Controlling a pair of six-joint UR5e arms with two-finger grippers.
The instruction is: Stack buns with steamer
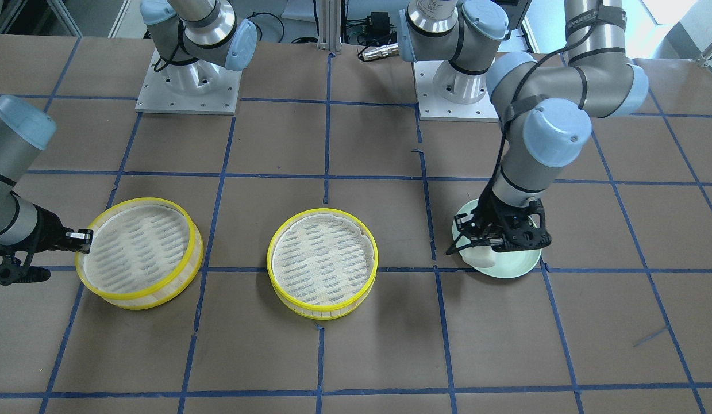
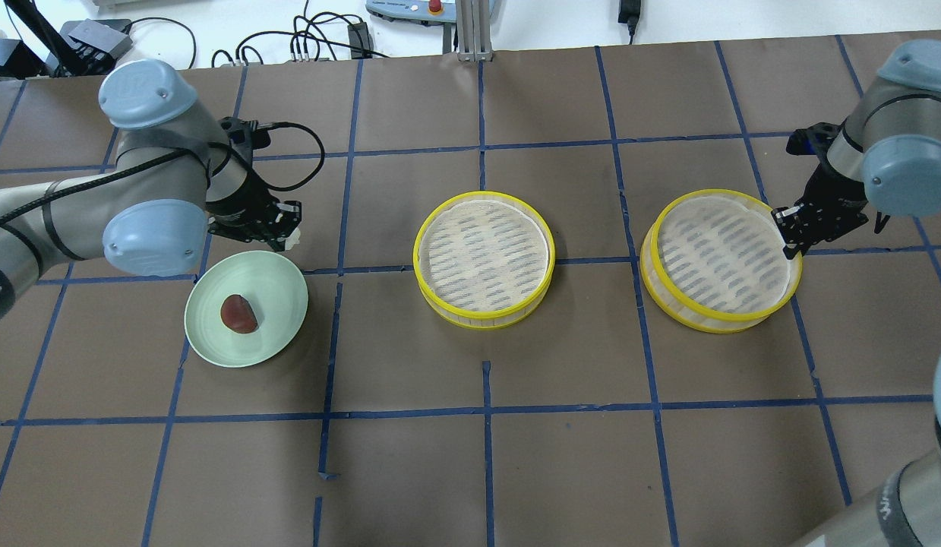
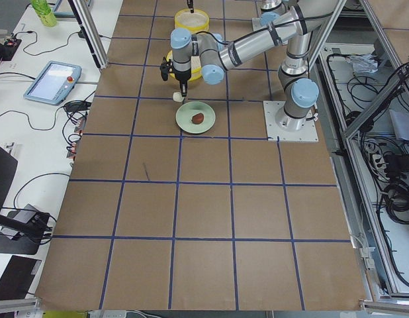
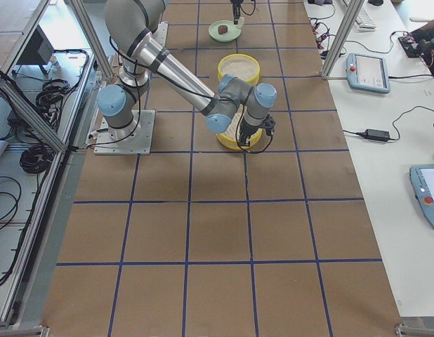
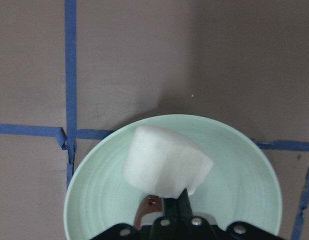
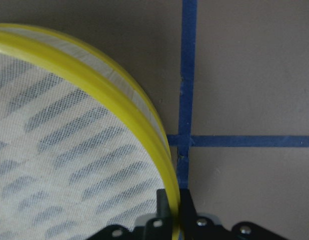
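Left claw (image 5: 175, 200) is closed on the white bun (image 5: 167, 160), pinching its lower end. The bun hangs over the plate (image 5: 244, 170) near the rim; it doesn't touch. The brown bun (image 2: 239, 313) lies on the plate, just on the robot's side of that claw. Right claw (image 6: 172, 205) is nipped onto the yellow rim of a steamer (image 6: 129, 100), one finger inside, one outside. Second steamer (image 2: 481, 317) sits on the table (image 2: 485, 456) well to that claw's left, between both claws.
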